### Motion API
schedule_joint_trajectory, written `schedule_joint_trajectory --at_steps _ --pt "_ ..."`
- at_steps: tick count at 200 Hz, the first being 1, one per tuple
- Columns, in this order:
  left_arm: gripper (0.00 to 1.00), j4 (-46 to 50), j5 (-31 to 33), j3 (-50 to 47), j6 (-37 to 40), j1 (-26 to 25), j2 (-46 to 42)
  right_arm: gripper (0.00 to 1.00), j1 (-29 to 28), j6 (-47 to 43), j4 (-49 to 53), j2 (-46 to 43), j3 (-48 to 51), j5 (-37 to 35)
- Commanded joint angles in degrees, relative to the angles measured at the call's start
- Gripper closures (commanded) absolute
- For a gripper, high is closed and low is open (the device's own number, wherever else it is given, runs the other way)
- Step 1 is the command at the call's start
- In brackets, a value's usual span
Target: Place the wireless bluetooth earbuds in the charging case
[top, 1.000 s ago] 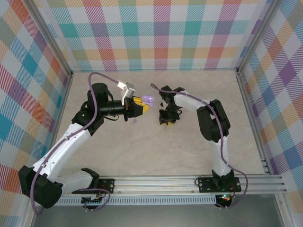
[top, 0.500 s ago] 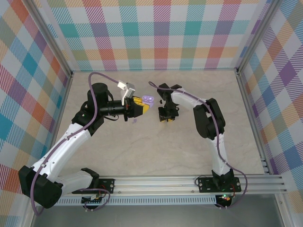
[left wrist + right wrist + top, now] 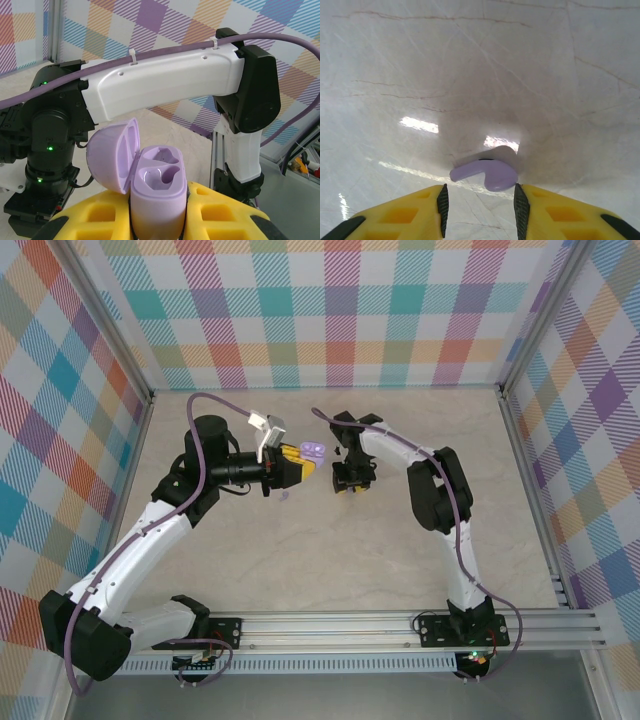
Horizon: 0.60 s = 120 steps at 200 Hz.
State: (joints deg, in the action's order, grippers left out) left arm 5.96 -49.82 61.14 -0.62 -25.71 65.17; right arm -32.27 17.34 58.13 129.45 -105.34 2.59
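My left gripper (image 3: 297, 462) is shut on the lilac charging case (image 3: 313, 450). In the left wrist view the case (image 3: 160, 172) stands upright between the yellow fingers (image 3: 227, 212), its lid swung open to the left and both sockets bare. My right gripper (image 3: 351, 480) points down at the table with its jaws apart. A lilac earbud (image 3: 487, 172) lies flat on the tabletop just ahead of the right gripper (image 3: 480, 194), its head close to the right pad (image 3: 520, 205). Another lilac earbud (image 3: 283, 496) lies on the table beneath the left gripper.
The right arm's white link (image 3: 165, 80) crosses the left wrist view behind the case. Plaid walls (image 3: 330, 310) enclose the marble tabletop (image 3: 330, 560) at the back and sides. An aluminium rail (image 3: 400, 625) runs along the near edge.
The right gripper has shifted a little toward the back of the table and its jaws have widened. The left gripper and the case have stayed put.
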Motion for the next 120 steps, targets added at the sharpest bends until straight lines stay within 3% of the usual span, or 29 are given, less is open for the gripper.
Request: schedule_joint_trajectory --at_steps 1,73,120 --pt "0.89 0.4 -0.4 -0.2 0.5 0.4 -0.4 0.59 0.2 0.4 1.2 1.5 -1.9 1.3" --pt "0.89 0.7 -0.3 -0.3 0.5 0.4 -0.3 0.59 0.2 -0.7 4.5 4.9 -6.7 -1.1" --pt "0.90 1.0 -0.1 -0.4 0.8 0.4 -0.4 0.68 -0.3 -1.7 5.2 4.8 -6.1 -2.8"
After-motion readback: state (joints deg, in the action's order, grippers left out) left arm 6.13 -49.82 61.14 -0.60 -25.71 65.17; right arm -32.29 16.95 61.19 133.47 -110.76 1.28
